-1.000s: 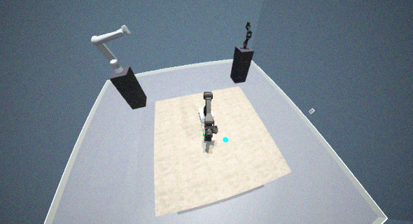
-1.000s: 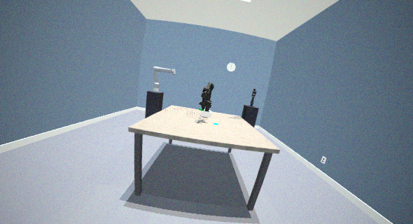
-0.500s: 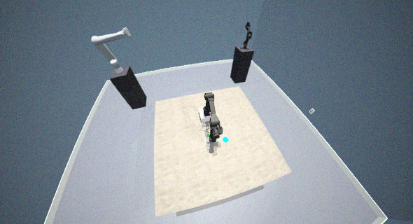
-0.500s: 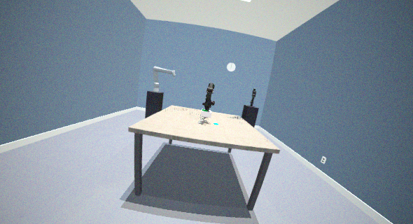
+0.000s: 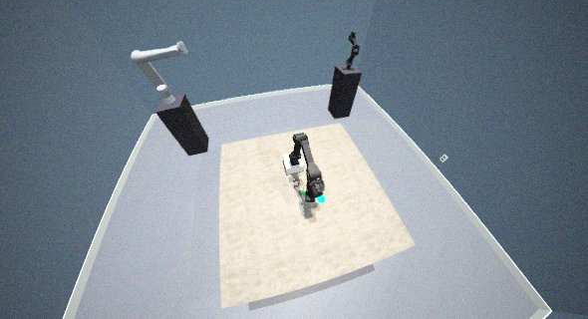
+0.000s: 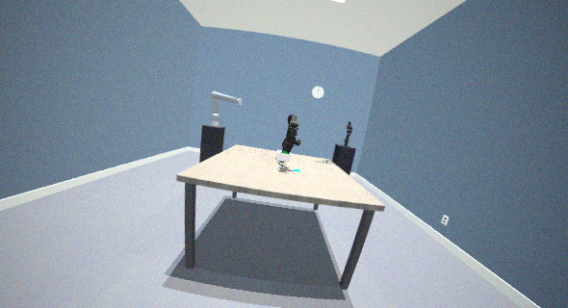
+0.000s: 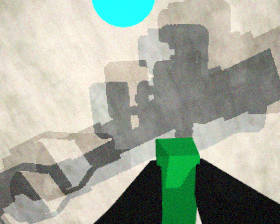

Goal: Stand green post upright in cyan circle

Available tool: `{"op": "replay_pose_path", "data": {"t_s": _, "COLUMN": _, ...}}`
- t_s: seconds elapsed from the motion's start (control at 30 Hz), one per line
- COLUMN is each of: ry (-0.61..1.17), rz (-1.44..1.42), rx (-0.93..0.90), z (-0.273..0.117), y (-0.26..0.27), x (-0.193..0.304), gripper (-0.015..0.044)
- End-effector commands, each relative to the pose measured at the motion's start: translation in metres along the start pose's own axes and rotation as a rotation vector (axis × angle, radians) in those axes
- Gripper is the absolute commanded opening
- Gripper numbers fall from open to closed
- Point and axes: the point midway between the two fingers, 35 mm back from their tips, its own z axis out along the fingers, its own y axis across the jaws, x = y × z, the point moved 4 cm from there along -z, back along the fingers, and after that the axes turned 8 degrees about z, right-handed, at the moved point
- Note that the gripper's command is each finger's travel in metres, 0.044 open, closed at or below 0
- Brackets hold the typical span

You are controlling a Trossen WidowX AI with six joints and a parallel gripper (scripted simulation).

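Observation:
The green post (image 5: 303,192) (image 6: 285,152) (image 7: 179,200) is held between the black fingers, above the table top. In the wrist view it runs up from the bottom edge, with its squared end just past the fingertips. It is too small in the top and exterior views to tell its tilt surely. My gripper (image 7: 175,168) is shut on the post. The cyan circle (image 5: 321,199) (image 6: 296,170) (image 7: 123,11) lies flat on the table, apart from the post; in the top view it is just right of the gripper, and in the wrist view it is cut by the top edge.
The wooden table (image 5: 269,252) (image 6: 241,181) carries the arm's white base (image 5: 287,163) (image 6: 283,157). The arm's shadows fall across the table below the gripper. A white arm (image 5: 159,53) (image 6: 215,106) and a small dark arm (image 5: 354,52) (image 6: 348,133) stand on dark pedestals beyond the table.

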Motion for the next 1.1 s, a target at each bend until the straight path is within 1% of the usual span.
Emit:
{"op": "replay_pose_path", "data": {"t_s": 0.0, "ry": -0.002, "rz": 0.008, "rx": -0.001, "z": -0.001, "y": 0.003, "x": -0.012, "gripper": 0.0023}}
{"op": "replay_pose_path", "data": {"t_s": 0.87, "ry": -0.009, "rz": 0.028, "rx": -0.006, "z": -0.003, "y": 0.040, "x": -0.087, "gripper": 0.0023}}
{"op": "replay_pose_path", "data": {"t_s": 1.07, "ry": -0.020, "rz": 0.035, "rx": -0.007, "z": -0.002, "y": 0.042, "x": -0.092, "gripper": 0.0023}}
